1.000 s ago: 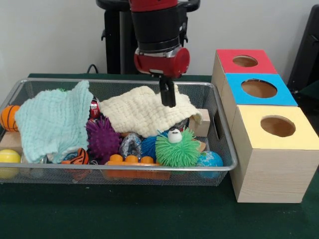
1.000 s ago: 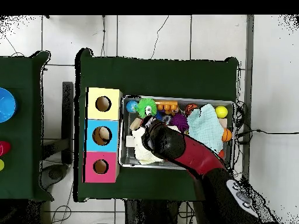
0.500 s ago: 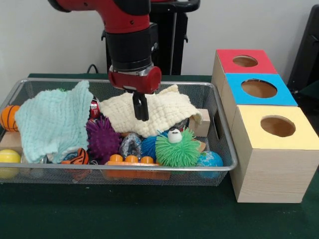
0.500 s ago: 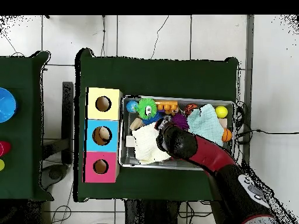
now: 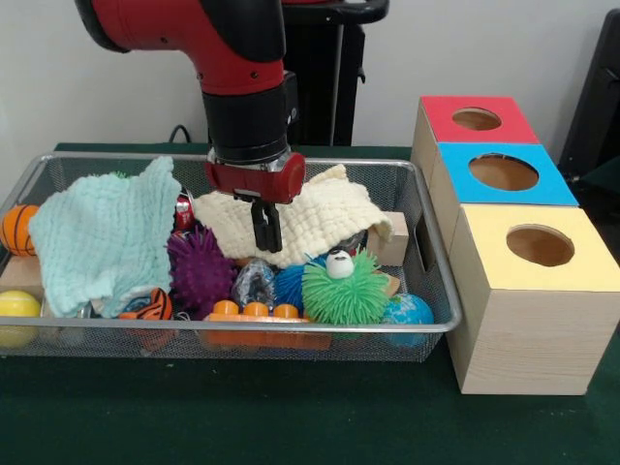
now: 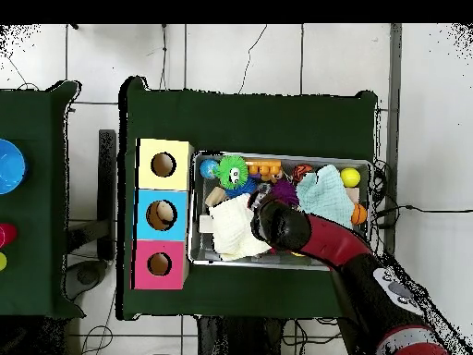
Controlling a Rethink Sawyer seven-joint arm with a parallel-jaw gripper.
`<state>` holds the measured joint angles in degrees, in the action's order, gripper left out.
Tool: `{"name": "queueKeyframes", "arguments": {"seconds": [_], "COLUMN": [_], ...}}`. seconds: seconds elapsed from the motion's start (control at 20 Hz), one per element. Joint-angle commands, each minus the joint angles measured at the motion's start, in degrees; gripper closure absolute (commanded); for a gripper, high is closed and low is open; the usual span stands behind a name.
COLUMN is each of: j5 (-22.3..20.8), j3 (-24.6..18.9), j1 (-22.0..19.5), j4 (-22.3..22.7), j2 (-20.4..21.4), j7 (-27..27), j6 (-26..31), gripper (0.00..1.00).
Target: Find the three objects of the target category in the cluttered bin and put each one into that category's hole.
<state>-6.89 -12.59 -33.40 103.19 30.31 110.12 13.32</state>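
Searching step: gripper (image 5: pixel 266 232), fingers together and holding nothing, is hanging over the cream cloth (image 5: pixel 320 215) in the wire bin (image 5: pixel 426 254). Target category unclear; toys like the purple spiky ball (image 5: pixel 199 268) are lying beside it. Next likely needs lifting the cloth.

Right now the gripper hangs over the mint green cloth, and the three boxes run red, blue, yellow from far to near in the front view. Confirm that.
One thing is wrong. The gripper hangs over the cream cloth, not the mint green cloth, which lies off to one side; the front view shows this. The red box, blue box and yellow box do run far to near.
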Motion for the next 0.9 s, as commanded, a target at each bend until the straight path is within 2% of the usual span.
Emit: {"name": "queueKeyframes", "arguments": {"seconds": [0.05, 0.25, 0.45, 0.65, 0.9], "j5": [-5.24, -6.85, -8.49, -9.64, -10.51], "j3": [-2.37, -1.66, -1.96, -2.24, -2.14], "j1": [-0.22, 0.23, -0.58, -1.58, -2.37], "j4": [-8.03, -9.13, -10.19, -10.13, -8.32], "j2": [-5.97, -8.23, -9.45, -9.11, -6.42], "j7": [-0.45, 1.11, 0.64, 0.21, 0.47], "j6": [-4.28, -7.56, -8.21, -7.72, -6.19], "gripper": [1.00, 1.00, 1.00, 1.00, 1.00]}}
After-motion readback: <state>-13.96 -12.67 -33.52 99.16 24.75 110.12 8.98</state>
